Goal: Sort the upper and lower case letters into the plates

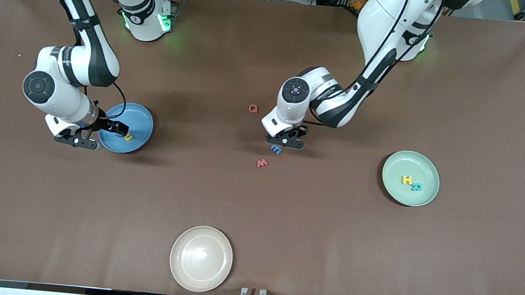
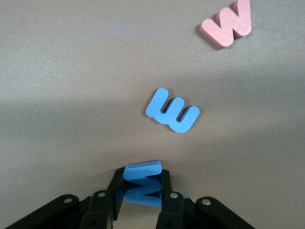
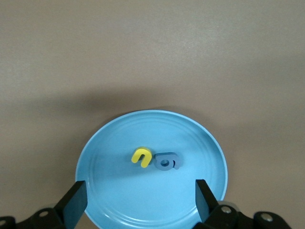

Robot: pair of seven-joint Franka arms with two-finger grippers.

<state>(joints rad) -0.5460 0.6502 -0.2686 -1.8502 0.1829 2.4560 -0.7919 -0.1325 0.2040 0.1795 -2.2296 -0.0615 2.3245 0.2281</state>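
Brown tabletop carrying three plates. Left gripper (image 2: 141, 188) is clamping a blue letter (image 2: 142, 183) edge-up between its fingers, over the middle of the tabletop — a second blue letter (image 2: 171, 113) is lying flat just beside it, with a red W (image 1: 262, 163) and a red Q (image 1: 253, 108) near. Right gripper (image 3: 139, 200) is hanging over the sky-blue plate (image 3: 200, 138), fingers spread wide and holding nothing; a yellow letter (image 3: 141, 157) and a grey-blue letter (image 3: 167, 161) are lying in it. Yellow H (image 1: 406, 180) and teal letter (image 1: 416, 186) are resting in the mint plate (image 1: 399, 164). Cream plate (image 1: 201, 258) is sitting nearest the front camera.
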